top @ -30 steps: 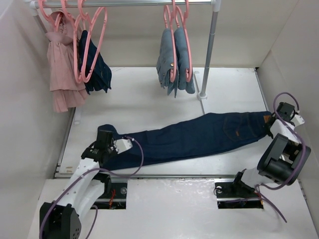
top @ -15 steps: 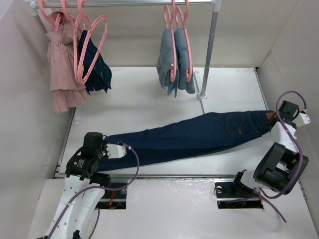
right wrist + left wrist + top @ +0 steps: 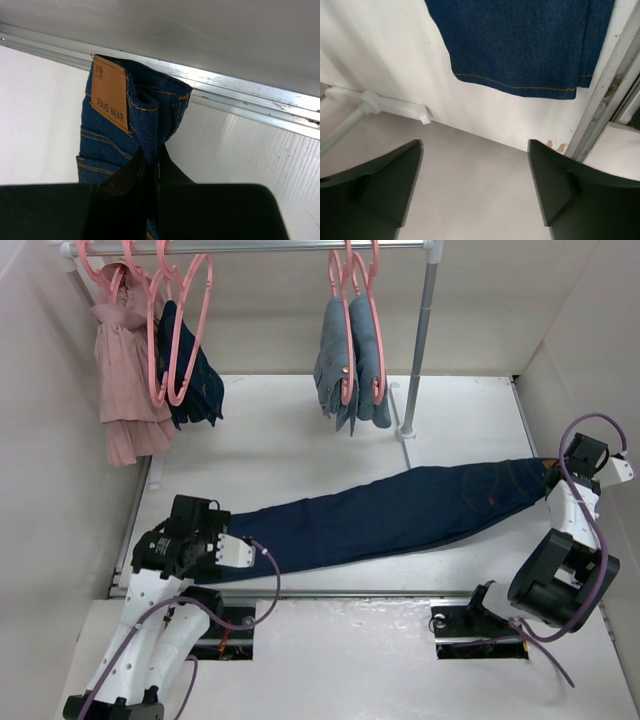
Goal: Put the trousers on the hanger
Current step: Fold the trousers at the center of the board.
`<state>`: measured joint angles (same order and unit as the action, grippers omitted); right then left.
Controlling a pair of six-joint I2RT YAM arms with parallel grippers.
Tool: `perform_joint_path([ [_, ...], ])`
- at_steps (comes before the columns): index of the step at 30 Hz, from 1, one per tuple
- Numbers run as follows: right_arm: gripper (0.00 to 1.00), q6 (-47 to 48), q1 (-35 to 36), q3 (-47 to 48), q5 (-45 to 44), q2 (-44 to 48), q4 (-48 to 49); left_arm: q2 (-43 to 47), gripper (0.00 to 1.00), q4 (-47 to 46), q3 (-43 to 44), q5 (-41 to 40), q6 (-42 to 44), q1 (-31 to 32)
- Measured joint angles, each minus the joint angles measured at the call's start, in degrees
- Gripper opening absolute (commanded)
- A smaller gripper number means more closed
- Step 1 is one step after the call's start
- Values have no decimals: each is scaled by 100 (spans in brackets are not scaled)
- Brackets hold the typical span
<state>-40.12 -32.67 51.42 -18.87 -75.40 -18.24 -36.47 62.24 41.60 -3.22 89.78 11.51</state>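
Trousers (image 3: pixel 380 515) lie stretched across the tabletop (image 3: pixel 300 440), hem just beyond my left tool (image 3: pixel 475 150), which gapes wide and holds nothing, so that end is free. Farther right, my right tool (image 3: pixel 152 170) is pinched tight on the waistband beside the tan patch (image 3: pixel 109 92). Lifting from there alone, I risk the long legs dragging, twisting or slipping out. The hanger (image 3: pixel 153 360) hangs far back on the rail (image 3: pixel 250 246), a long carry.
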Motion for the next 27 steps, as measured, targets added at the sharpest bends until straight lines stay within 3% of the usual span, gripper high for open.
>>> perform_joint_path([
  [4,0,-39,0,55,90,2,31,-24,100,-125,-243,166,33,0],
  [10,0,-68,0,68,197,-15,52,-623,100,-817,-474,1056,7,125],
  [17,0,94,0,234,153,-76,46,-2490,100,-1526,-588,1589,-531,1364],
  [21,0,203,0,256,72,-79,48,-3008,100,-2111,-907,1495,-1202,2070],
  [25,0,247,0,256,44,-83,48,-3084,62,-2284,-1047,1049,-1956,2240],
  [26,0,243,0,256,46,-83,46,-3099,55,-2312,-1054,964,-2085,2194],
  [27,0,240,0,256,52,-87,46,-3132,55,-2396,-1051,846,-2162,2096],
])
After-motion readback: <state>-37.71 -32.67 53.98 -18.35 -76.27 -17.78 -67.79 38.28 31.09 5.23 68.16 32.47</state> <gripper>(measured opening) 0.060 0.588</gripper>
